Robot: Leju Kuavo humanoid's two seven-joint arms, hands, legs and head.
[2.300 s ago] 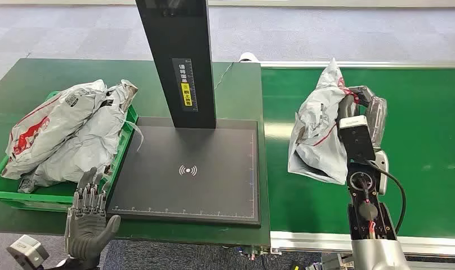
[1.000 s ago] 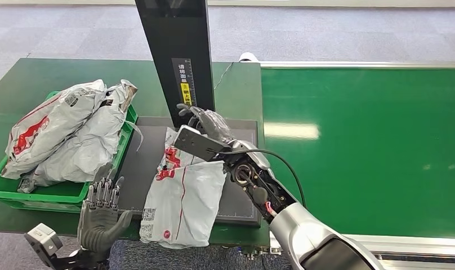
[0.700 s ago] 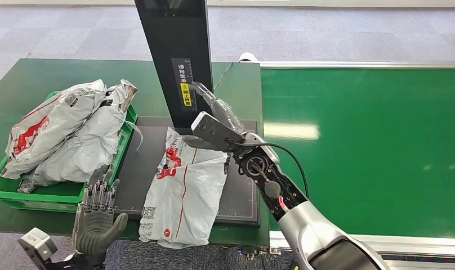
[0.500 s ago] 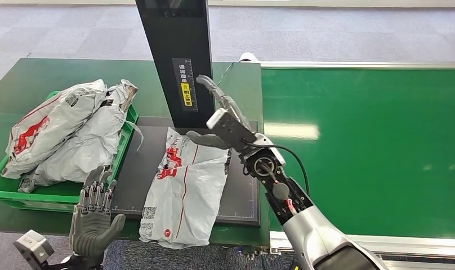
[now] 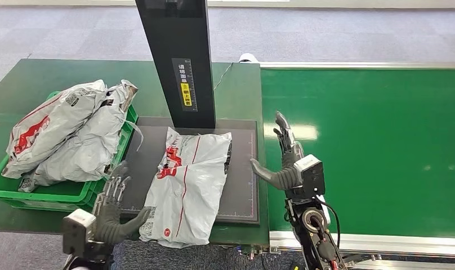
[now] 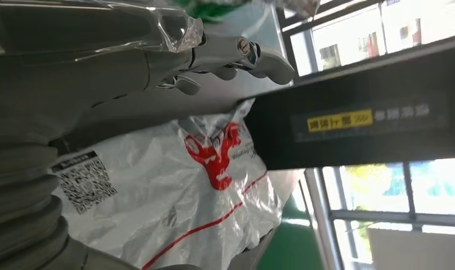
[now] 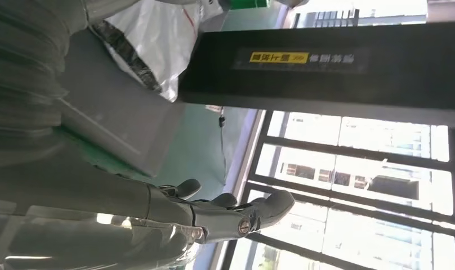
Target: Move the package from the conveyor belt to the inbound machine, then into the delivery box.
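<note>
A grey plastic package (image 5: 186, 185) with red print lies on the black plate of the inbound machine (image 5: 242, 185), its near end hanging over the front edge. The left wrist view has the package (image 6: 174, 202) close up. My left hand (image 5: 115, 211) is open beside the package's near left corner, its thumb at the bag's edge; whether it touches I cannot tell. My right hand (image 5: 284, 163) is open and holds nothing, fingers spread, over the conveyor belt (image 5: 371, 140) just right of the plate. The green delivery box (image 5: 22, 194) stands at the left.
Two grey packages (image 5: 73, 135) fill the green box. The machine's black post (image 5: 177, 56) rises behind the plate. The conveyor belt's near metal rail (image 5: 383, 242) runs along the front right.
My right hand let go of the package on the plate and drew back right, over the belt's edge. My left hand rose and came in toward the package's near left corner.
</note>
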